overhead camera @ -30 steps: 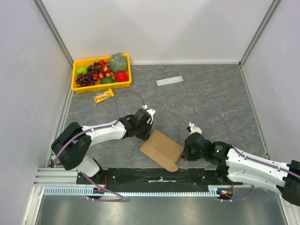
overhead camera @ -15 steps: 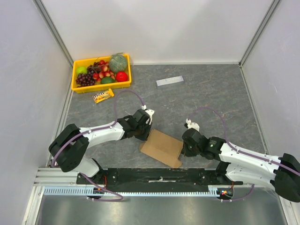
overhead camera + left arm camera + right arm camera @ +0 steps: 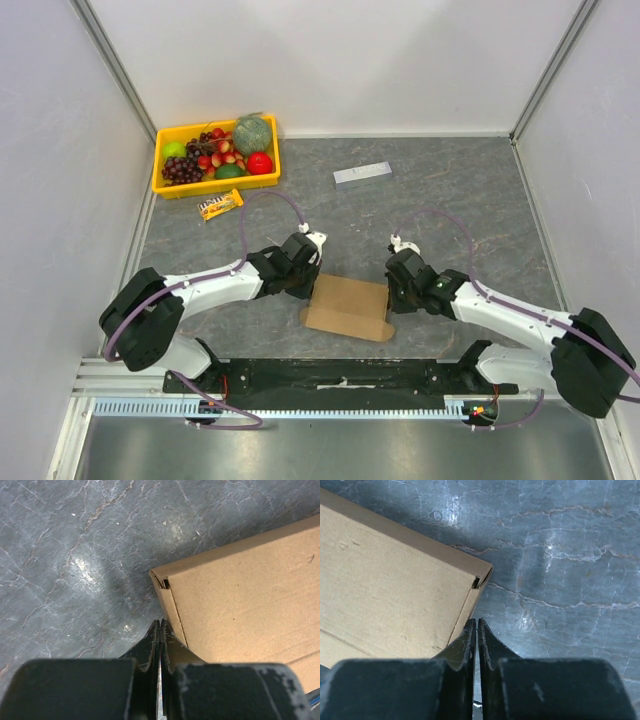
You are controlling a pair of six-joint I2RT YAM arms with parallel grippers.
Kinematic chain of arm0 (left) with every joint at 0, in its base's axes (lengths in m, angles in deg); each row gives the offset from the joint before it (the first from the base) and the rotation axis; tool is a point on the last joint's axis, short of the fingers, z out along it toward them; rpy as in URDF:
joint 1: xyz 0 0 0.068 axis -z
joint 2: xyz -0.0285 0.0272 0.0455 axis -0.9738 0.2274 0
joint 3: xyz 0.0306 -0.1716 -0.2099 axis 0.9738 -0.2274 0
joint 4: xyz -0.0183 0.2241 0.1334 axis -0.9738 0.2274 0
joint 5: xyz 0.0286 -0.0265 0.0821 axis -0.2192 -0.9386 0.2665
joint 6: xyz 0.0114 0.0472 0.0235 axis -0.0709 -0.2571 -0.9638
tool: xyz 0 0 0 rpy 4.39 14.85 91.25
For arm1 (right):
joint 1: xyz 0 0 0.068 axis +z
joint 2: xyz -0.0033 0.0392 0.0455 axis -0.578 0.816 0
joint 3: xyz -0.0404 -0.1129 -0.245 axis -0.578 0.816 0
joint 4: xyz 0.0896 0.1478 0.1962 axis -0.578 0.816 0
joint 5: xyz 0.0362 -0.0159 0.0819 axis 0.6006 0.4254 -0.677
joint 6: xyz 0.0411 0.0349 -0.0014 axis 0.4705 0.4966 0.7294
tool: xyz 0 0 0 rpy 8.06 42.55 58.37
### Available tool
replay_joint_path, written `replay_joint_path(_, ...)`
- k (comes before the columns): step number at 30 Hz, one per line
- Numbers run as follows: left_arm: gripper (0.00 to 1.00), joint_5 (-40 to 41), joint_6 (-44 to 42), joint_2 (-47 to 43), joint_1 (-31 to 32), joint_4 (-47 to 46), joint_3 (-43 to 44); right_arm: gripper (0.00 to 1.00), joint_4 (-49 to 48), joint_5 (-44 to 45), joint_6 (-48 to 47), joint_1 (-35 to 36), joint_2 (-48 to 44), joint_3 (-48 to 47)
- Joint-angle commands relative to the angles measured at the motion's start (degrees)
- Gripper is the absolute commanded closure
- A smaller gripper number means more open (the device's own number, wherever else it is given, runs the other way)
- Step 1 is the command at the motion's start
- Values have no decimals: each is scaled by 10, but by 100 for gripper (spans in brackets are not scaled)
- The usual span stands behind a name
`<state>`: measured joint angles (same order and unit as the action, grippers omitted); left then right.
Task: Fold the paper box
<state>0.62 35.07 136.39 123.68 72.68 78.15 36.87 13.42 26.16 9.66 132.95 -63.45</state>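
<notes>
Paper box (image 3: 347, 306) of plain brown cardboard, shallow and rectangular, lies on the grey marbled surface (image 3: 460, 200) near its front edge, between the two claws. The left claw (image 3: 160, 630) is pinched together on nothing, its tips against the box's left end wall. The right claw (image 3: 475, 630), fingers together and empty, sits at the box's right end wall. Well behind lie a grey-white flat strip (image 3: 362, 172), a small wrapped snack bar (image 3: 220, 204) and a yellow plastic tray (image 3: 160, 172) of fruit.
</notes>
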Motion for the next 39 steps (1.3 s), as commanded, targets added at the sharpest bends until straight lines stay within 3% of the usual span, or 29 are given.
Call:
replay_joint_path(1,98,17,14,-10,0,-8,10,90,-46,-26,-43,-12,31,-47)
replay_joint_path(18,98,61,-6,48,-16,10,91,91,-49,-25,-141,-103,124,-140)
replay_joint_path(20,98,61,-3,52,-34,15,95,84,-49,-26,-151,-128,128,-140)
replay_joint_path(24,95,61,15,38,-61,17,79,58,-42,-24,-163,-182,108,-127)
replay_joint_path(28,89,60,31,1,-80,16,53,48,-36,-21,-169,-219,70,-108)
replay_joint_path(32,87,63,46,-45,-83,19,33,52,-40,-47,-185,-222,35,-106)
replay_joint_path(35,91,47,57,-100,-82,0,9,59,-74,-127,-208,-221,1,-102)
replay_joint_path(37,98,12,52,-146,-82,-40,-14,64,-102,-194,-216,-223,-16,-99)
replay_joint_path(39,98,-53,41,-185,-82,-107,-37,69,-136,-266,-213,-222,-15,-97)
